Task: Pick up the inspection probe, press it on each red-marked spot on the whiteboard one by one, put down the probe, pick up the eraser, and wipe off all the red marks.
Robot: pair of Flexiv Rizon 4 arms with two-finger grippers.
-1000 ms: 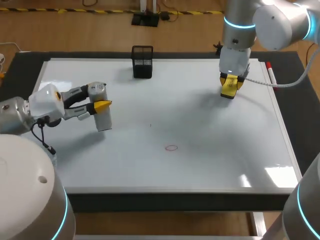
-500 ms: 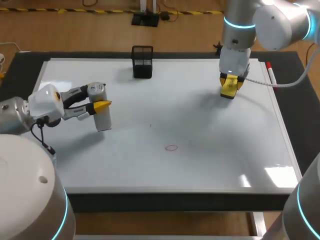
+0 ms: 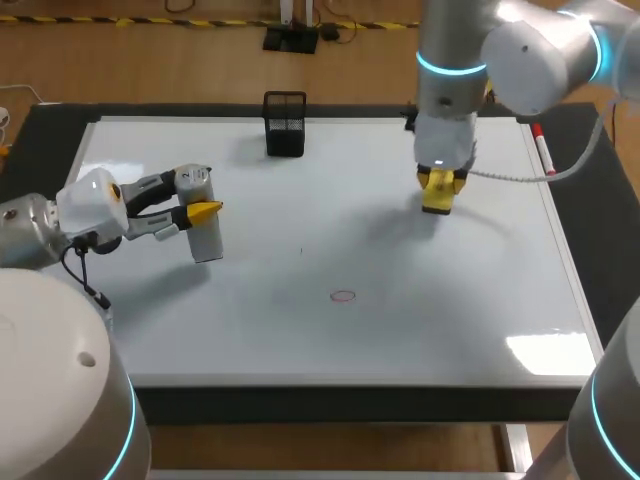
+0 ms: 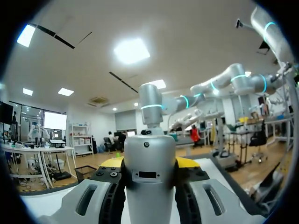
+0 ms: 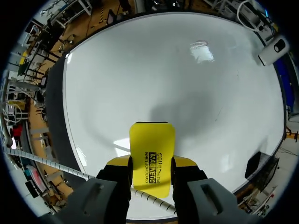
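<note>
- Left gripper (image 3: 200,207) is clamped on the grey probe (image 3: 207,240), held between its fingers over the whiteboard (image 3: 420,330).
- Red mark (image 3: 343,296) lies between the two grippers, well apart from each.
- Right gripper (image 3: 437,178) grips the yellow eraser (image 3: 437,197), which juts out ahead of its fingertips.

A robotics lab: left arm (image 3: 40,225) and right arm (image 3: 540,50), cyan-ringed, over a whiteboard (image 3: 400,340) on the tabletop (image 3: 50,125).
</note>
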